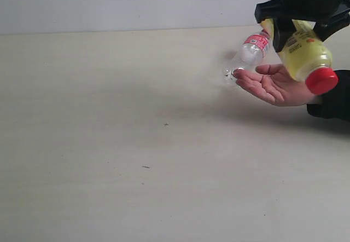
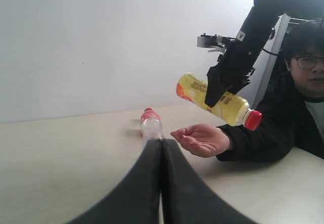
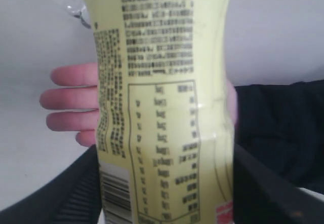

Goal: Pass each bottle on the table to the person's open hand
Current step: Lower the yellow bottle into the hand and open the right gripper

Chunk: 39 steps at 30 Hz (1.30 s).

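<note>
The yellow bottle point(image 1: 303, 53) point(image 2: 233, 110) point(image 3: 162, 107) hangs in the air, pinched across its middle by the right gripper point(image 1: 303, 31) point(image 2: 223, 87). The two black jaws are spread wide around its body. It is tilted, with its red cap point(image 1: 321, 80) point(image 2: 252, 119) at the low end, over the wrist. It sits just above the person's open hand point(image 1: 273, 83) point(image 2: 202, 140), palm up with the fingers together, and the left wrist view shows a clear gap between bottle and palm.

Just beyond the fingertips is a clear bottle point(image 1: 249, 53) point(image 2: 151, 125) with a red label, on the table point(image 1: 109, 143). It looks upright in the left wrist view, though the exterior view shows it tilted. Whether it touches the fingertips I cannot tell.

The hand's black sleeve point(image 1: 333, 97) runs off the right edge of the exterior view. The far table edge meets a pale wall close behind the clear bottle. To the left and toward the camera the tabletop is wide and bare (only a few tiny dark specks).

The left gripper point(image 2: 162, 145) is well above the table, its jaws pressed together with nothing between them, pointing toward the clear bottle and well short of it.

Counted: two bottles, one open hand, two grippers, and one person point(image 2: 309, 82) in glasses seated beside the table.
</note>
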Each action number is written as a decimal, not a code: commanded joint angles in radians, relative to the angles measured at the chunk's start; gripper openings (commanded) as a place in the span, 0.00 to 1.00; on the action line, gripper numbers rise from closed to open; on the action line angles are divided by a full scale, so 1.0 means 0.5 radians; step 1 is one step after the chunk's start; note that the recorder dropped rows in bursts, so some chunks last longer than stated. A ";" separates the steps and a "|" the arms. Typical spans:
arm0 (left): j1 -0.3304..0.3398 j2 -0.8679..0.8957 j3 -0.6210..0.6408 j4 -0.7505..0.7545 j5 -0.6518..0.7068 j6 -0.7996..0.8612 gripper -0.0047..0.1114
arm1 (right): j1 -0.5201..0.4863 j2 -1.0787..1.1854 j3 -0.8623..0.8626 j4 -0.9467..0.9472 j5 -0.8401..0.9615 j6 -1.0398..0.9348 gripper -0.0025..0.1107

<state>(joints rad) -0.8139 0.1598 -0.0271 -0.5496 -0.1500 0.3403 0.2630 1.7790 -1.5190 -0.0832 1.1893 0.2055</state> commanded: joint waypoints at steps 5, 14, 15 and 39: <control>0.001 -0.010 0.009 -0.006 0.000 -0.007 0.04 | -0.003 0.199 0.056 0.166 -0.143 0.016 0.02; 0.001 -0.010 0.009 -0.006 0.000 -0.007 0.04 | -0.003 0.309 0.052 0.097 -0.211 0.125 0.02; 0.001 -0.010 0.009 -0.006 0.000 -0.007 0.04 | -0.003 0.309 0.052 0.078 -0.210 0.138 0.02; 0.001 -0.010 0.009 -0.006 0.000 -0.007 0.04 | -0.003 0.309 0.052 -0.011 -0.215 0.147 0.69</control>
<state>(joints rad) -0.8139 0.1598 -0.0271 -0.5496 -0.1500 0.3403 0.2630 1.9355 -1.4911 -0.0712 1.0928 0.2871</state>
